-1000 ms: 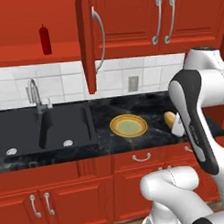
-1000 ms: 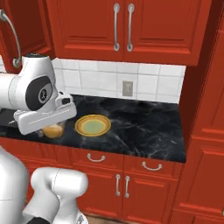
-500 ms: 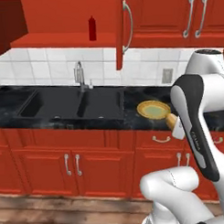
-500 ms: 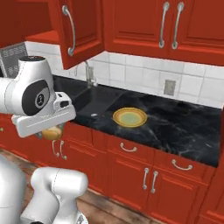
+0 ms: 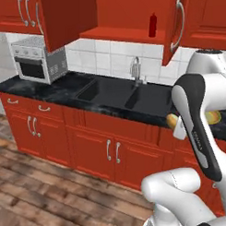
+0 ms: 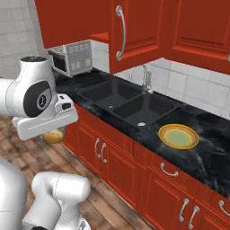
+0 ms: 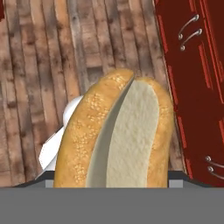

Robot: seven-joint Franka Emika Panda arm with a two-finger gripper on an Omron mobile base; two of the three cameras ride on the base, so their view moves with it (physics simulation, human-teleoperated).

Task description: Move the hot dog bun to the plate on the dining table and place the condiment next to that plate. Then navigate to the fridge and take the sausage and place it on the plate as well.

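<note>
A red-cabinet kitchen runs along the wall, with a black veined surface (image 6: 211,155) over drawers and doors with steel handles, white tile behind, and plank flooring (image 5: 39,182) in front. No brand, label or writing can be read anywhere. A double black sink (image 6: 128,101) with a steel tap (image 6: 146,80) sits in the surface; a grey toaster oven (image 5: 38,63) stands at its far end. A yellow-rimmed plate (image 6: 178,136) with a greenish centre lies beside the sink. The condiment (image 5: 152,25) stands upright in an open upper cabinet, above the sink. The hot dog bun (image 7: 118,135) sits clamped in the jaws, held in the air over the floor in front of the cabinets, its split side towards the hand camera; the white arm hides most of it in the base views.
</note>
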